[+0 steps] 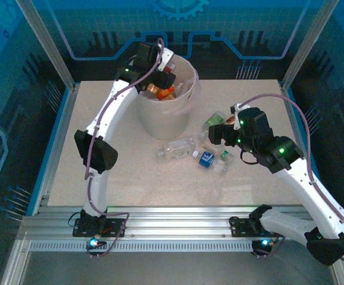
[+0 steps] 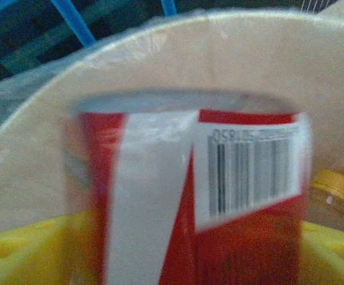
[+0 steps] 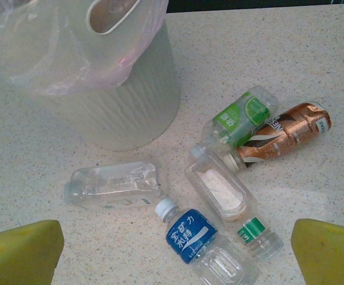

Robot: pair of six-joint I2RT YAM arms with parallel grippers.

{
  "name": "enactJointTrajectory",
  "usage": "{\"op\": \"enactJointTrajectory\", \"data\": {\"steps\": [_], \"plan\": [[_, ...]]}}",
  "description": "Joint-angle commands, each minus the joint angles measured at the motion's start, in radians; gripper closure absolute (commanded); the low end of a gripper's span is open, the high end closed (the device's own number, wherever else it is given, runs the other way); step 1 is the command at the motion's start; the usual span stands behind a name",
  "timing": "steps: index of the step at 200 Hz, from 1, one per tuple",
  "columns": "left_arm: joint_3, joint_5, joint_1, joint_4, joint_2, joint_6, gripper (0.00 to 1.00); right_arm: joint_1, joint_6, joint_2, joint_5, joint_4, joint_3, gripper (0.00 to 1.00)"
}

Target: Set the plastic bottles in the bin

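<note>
**One bottle poised over the bin, five left on the surface**

On the left, the left pincer [image 1: 160,66] hangs above the mouth of the bin [image 1: 160,122]. Its yellow fingers [image 2: 18,252] are opening around a red-labelled bottle [image 2: 160,196] with a white stripe and a barcode. The wrist view is blurred, so how deep the bottle sits is hard to judge. Below it, a yellow-capped bottle [image 2: 336,185] already lies in the bin, and the top view shows more coloured bottles inside.

The risk here is the release. If the bottle is let go too close to the rim, it may catch the loose bag liner [image 3: 101,65] or glance off the pile and tip out.

To the right, the remaining bottles lie bunched on the surface [image 3: 279,47] just beside the bin: a clear bottle [image 3: 112,185], a blue-labelled bottle [image 3: 190,236], a green-capped bottle [image 3: 222,193], a green-labelled bottle [image 3: 243,116] and a copper-labelled bottle [image 3: 287,133]. Several touch or overlap.

The right pincer [image 3: 175,252] hovers over them, spread wide and empty. Coming down into so tight a cluster, it could trap two bottles at once, or nudge a round one so that it rolls off. Crushed plastic may also slip from the grip. Both arms work near the bin, so a hasty carry could bring them together.
</note>
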Motion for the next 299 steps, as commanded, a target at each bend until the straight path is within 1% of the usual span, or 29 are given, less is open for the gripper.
{"op": "enactJointTrajectory", "data": {"steps": [1,38,63,106,127,165,183,195,204,211,226,255,266,299], "plan": [[0.066,-0.005,-0.002,-0.023,0.016,0.005,0.1,-0.014,0.017,-0.001,-0.01,-0.01,-0.013,0.0],[0.105,-0.014,-0.007,-0.018,0.004,0.0,0.01,-0.016,0.013,0.0,-0.012,-0.01,-0.016,0.0],[0.106,-0.025,-0.011,-0.002,-0.024,-0.003,0.01,-0.017,0.01,0.002,-0.013,-0.009,-0.016,0.0],[0.105,-0.091,-0.011,0.015,-0.074,-0.002,0.01,-0.017,0.01,0.002,-0.016,-0.01,-0.019,0.0],[0.088,-0.084,-0.011,0.007,-0.099,-0.016,0.01,-0.018,0.011,0.0,-0.014,-0.009,-0.021,0.0],[0.035,-0.049,-0.013,0.033,-0.16,-0.125,0.01,-0.02,0.01,0.006,-0.02,-0.004,-0.02,0.0],[-0.002,-0.032,-0.013,0.063,-0.203,-0.212,0.01,-0.019,0.01,0.009,-0.022,-0.005,-0.022,0.0],[-0.057,-0.014,-0.013,0.106,-0.245,-0.271,0.01,-0.02,0.01,0.01,-0.021,-0.004,-0.024,0.0],[-0.101,-0.022,-0.013,0.14,-0.278,-0.322,0.01,-0.018,0.01,0.011,-0.021,-0.005,-0.024,0.0],[-0.134,-0.05,-0.012,0.157,-0.301,-0.361,0.03,-0.019,0.01,0.011,-0.021,-0.004,-0.025,0.0],[-0.193,-0.122,-0.011,0.18,-0.342,-0.429,0.12,-0.02,0.01,0.009,-0.02,-0.006,-0.027,0.0],[-0.255,-0.284,-0.006,0.175,-0.374,-0.46,0.23,-0.02,0.01,0.0,-0.015,-0.013,-0.03,0.0],[-0.256,-0.311,-0.002,0.157,-0.368,-0.458,0.25,-0.021,0.01,-0.003,-0.012,-0.016,-0.031,0.0],[-0.242,-0.344,0.008,0.102,-0.319,-0.448,0.4,-0.022,0.016,-0.013,-0.005,-0.022,-0.036,0.0]]}}
